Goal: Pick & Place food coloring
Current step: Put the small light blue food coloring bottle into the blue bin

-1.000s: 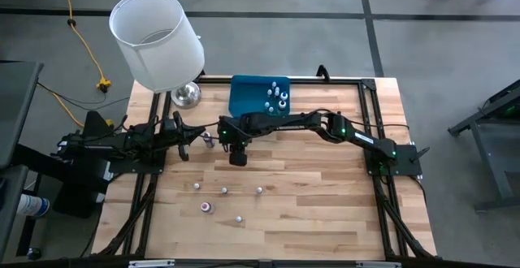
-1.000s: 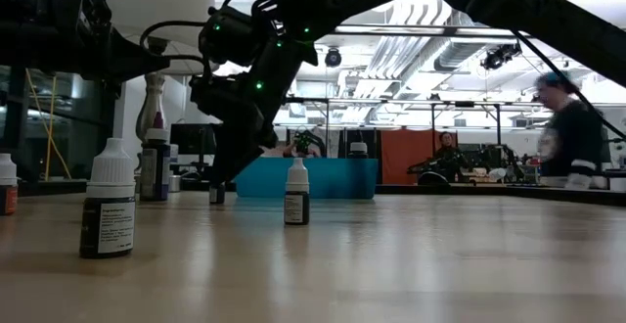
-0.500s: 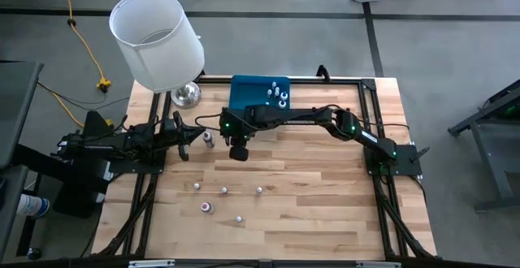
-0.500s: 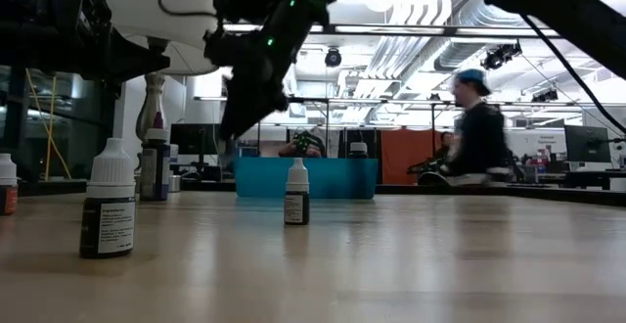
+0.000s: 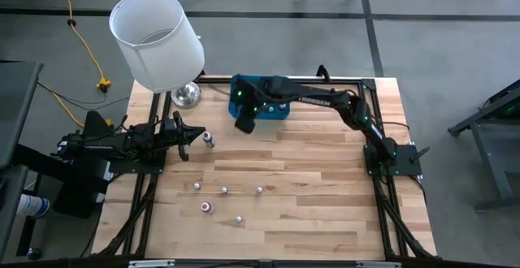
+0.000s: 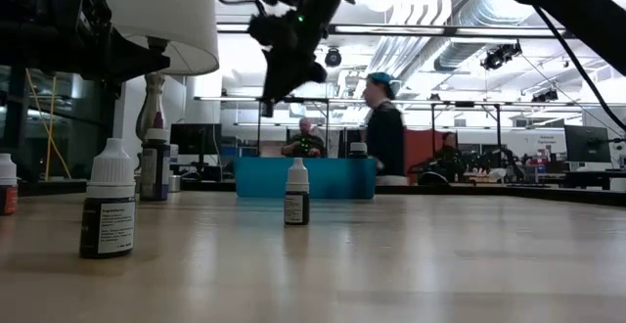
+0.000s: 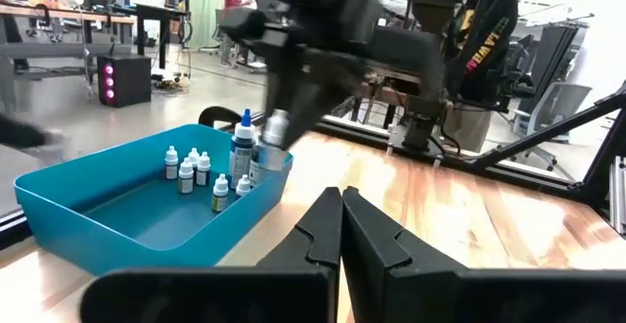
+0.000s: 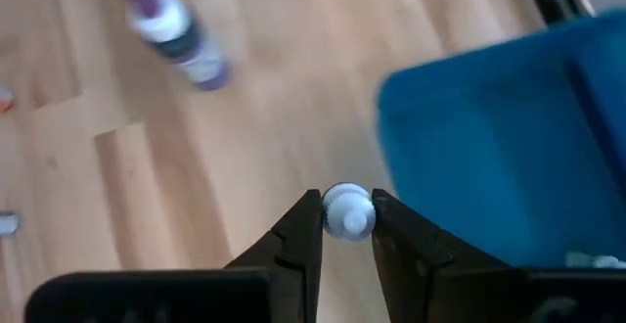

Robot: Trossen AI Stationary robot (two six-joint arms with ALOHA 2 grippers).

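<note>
My right gripper is shut on a small white-capped food coloring bottle, high above the table beside the near left corner of the blue tray. It also shows in the low view and in the left wrist view. Several bottles stand in the tray. A purple-tipped bottle and several small ones stand on the wood. My left gripper is shut and empty at the table's left, fingers together. My right gripper pinches the bottle's white cap between its two fingers. The fingers come from above, pointing down. The bottle's body is hidden below the cap, and the bottle is lifted clear of the table.
A white-shaded lamp with a shiny metal base stands at the far left corner, close to the tray. Black frame rails run along the table's edges. A person walks in the room behind.
My right gripper has risen from the table with the bottle and gone toward the far edge, to the blue tray's near left corner. The bottle has been lifted clear of the wood. The purple-tipped bottle stays where it was.
</note>
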